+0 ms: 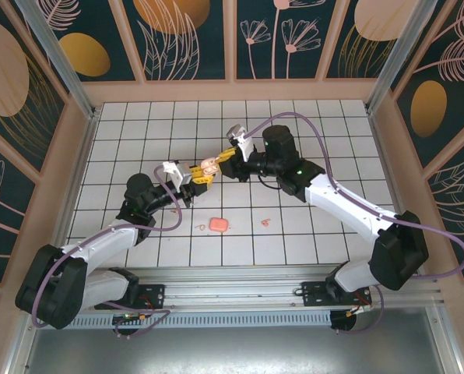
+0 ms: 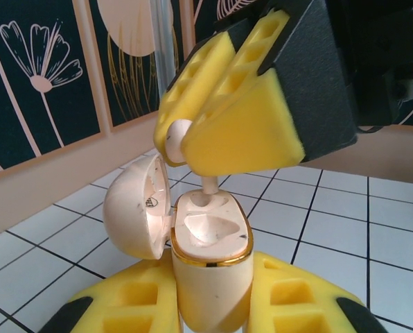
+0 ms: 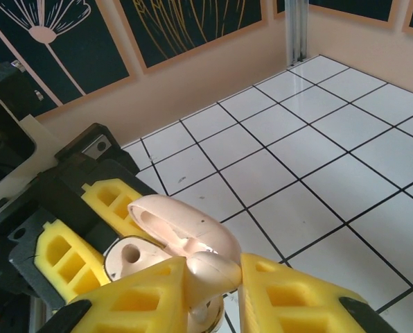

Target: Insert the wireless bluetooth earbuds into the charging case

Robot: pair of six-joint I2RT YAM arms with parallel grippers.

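My left gripper point(image 2: 210, 309) is shut on the cream charging case point(image 2: 210, 267) and holds it upright, lid point(image 2: 134, 208) swung open to the left. Coming down onto it, my right gripper point(image 2: 183, 139) is shut on one pale earbud point(image 2: 179, 132). The earbud's stem point(image 2: 209, 186) reaches into the far socket; the near socket point(image 2: 210, 229) is bare. In the right wrist view the earbud point(image 3: 217, 270) sits pinched between the yellow fingers, over the case point(image 3: 134, 258). From the top, both grippers point(image 1: 195, 178) point(image 1: 219, 160) meet at the case point(image 1: 209, 166) above the table's middle. Another tiny pink earbud point(image 1: 265, 222) lies on the table.
A salmon-pink rounded-square piece point(image 1: 219, 224) lies on the white grid table point(image 1: 318, 234) in front of the grippers, with a tiny pink bit point(image 1: 202, 227) just left of it. Patterned walls point(image 1: 232, 39) close in the table on three sides.
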